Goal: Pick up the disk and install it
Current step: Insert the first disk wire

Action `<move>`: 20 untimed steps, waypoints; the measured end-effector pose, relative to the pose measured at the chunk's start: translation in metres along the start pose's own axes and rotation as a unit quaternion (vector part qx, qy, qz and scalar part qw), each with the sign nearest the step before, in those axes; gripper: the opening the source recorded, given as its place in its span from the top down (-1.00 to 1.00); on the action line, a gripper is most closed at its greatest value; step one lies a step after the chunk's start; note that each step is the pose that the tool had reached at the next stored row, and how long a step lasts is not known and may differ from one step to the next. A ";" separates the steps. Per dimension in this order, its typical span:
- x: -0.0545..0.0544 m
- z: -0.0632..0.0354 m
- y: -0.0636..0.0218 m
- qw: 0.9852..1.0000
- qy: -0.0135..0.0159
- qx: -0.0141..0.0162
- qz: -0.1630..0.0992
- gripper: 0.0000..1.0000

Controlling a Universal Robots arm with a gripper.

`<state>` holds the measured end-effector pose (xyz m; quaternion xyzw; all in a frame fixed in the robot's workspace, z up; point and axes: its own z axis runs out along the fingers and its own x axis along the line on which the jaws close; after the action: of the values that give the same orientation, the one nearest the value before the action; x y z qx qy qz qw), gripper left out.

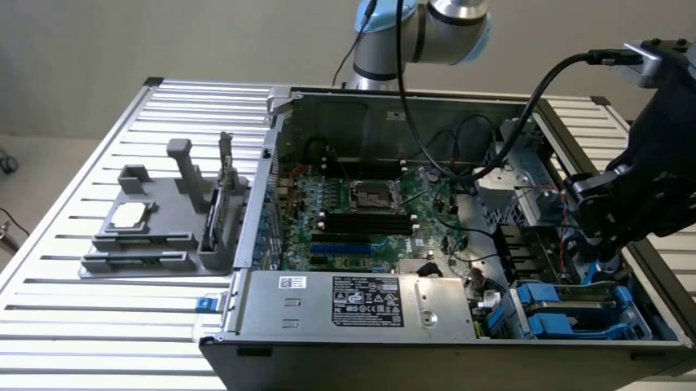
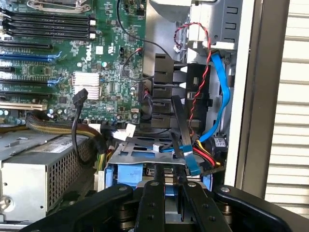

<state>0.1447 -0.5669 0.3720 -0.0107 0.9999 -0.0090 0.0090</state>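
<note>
Pincer (image 2: 170, 183) above blue drive carriers (image 2: 129, 174), grip impossible to tell, motherboard (image 2: 111, 72) marked Dell

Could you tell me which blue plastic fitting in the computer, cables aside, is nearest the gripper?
The blue drive carrier in the bay just below the gripper; the blue motherboard slots and blue front latch sit farther away.

light: bright, even, overhead | glare: slatted table (image 1: 98, 326) washed pale, 7 o'clock of computer case (image 1: 435, 110) | shadow: drive bay (image 1: 533, 248) dim, 4 o'clock inside case | wrist view: slats overexposed
</note>
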 end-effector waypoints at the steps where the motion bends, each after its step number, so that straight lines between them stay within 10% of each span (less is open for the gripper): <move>1: 0.000 -0.0002 0.0000 1.000 0.000 0.000 0.006 0.56; 20: 0.000 -0.0068 -0.0008 0.997 0.001 0.001 0.078 0.56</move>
<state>0.1447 -0.5676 0.3789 0.0671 0.9977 -0.0097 0.0083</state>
